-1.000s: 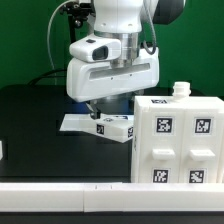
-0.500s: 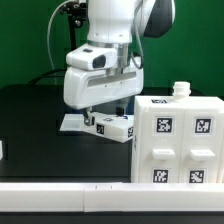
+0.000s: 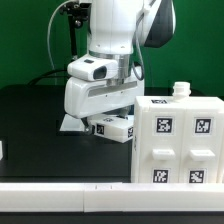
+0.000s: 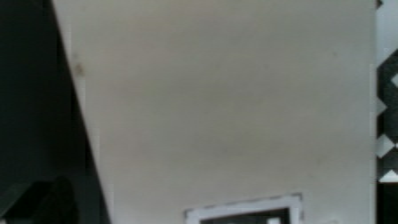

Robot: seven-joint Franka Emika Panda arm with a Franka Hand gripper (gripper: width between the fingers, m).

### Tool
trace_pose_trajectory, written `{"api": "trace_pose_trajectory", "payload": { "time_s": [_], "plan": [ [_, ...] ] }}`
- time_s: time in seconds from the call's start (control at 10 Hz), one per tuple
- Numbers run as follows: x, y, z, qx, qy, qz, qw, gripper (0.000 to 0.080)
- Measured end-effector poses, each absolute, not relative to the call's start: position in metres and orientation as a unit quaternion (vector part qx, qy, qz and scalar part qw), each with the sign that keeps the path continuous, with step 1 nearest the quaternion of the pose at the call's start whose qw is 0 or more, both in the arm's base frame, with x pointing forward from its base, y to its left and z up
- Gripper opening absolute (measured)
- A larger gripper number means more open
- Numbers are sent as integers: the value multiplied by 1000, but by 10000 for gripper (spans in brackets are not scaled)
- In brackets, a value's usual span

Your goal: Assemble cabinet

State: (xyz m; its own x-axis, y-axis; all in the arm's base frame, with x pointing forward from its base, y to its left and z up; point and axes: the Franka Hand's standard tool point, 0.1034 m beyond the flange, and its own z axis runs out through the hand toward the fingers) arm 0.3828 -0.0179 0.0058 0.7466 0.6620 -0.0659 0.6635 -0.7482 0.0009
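Two white pieces of the cabinet showed on the black bench (image 3: 30,120): the large box frame (image 3: 178,140) and a smaller drawer-like block (image 3: 113,128). The frame stood upright at the exterior view's right. Its near face carried four black-and-white square tags, another tag lay on its top, and a small white knob (image 3: 180,89) stood up from that top.

The block lay on the bench just beside the frame, on the exterior view's left of it and a little farther back, with tags along its near side. My gripper (image 3: 94,120) hung low over the end of the block that lay away from the frame. My own white housing hid part of the fingers, but they were wide open and did not hold the block.

The marker board (image 3: 68,124) lay flat on the bench on the far side of the block from the frame, partly under my arm. A white rail (image 3: 60,190) ran along the bench in front of the frame.

In the wrist view a plain white surface (image 4: 214,100) filled nearly everything, close and blurred, with bits of tags at two edges. I could not tell which piece it was.
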Motion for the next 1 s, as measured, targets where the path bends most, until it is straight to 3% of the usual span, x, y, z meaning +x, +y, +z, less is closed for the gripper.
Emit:
{"api": "trace_pose_trajectory", "payload": {
  "time_s": [0.1,0.2,0.3,0.5,0.8,1.0],
  "plan": [
    [383,-18,6,934,355,-31,12,666],
    [382,-18,6,934,354,-31,12,538],
    [383,-17,8,937,348,-32,11,542],
    [397,-5,37,948,318,-32,1,542],
    [422,5,96,953,299,-40,-13,542],
    [419,6,92,952,303,-46,-7,544]
  ]
}}
